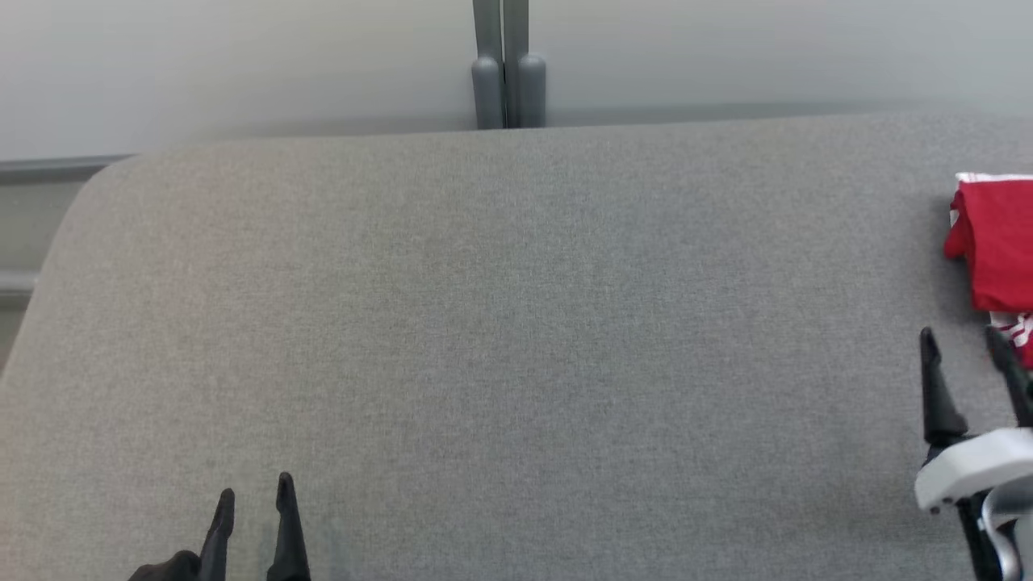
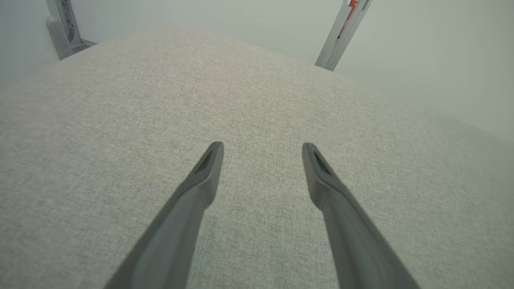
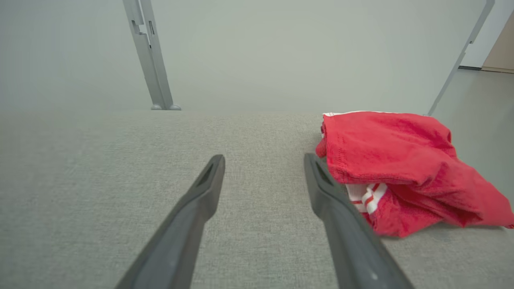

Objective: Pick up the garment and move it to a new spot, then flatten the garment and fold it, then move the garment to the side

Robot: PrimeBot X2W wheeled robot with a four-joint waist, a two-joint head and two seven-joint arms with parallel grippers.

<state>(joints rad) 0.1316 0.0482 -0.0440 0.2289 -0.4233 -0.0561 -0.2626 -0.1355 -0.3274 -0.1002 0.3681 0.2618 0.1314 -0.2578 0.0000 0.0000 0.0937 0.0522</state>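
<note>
Right pincer [image 1: 964,339]: long dark fingers spread apart, gripping nothing, just left of the red cloth garment [image 1: 997,242], probably because that already lies aside.
Left pincer [image 1: 255,486]: spread apart, idle, well away from it.
Grey fabric-covered bench [image 1: 516,323]: carries the garment at its right edge.
Garment: loosely folded, rumpled, white striped trim peeking out.

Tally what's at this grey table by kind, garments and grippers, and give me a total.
Garments: 1, the red garment, lying folded at the table's right side
Grippers: 2, the left gripper and the right gripper, both open and holding nothing
Total: 3
</note>
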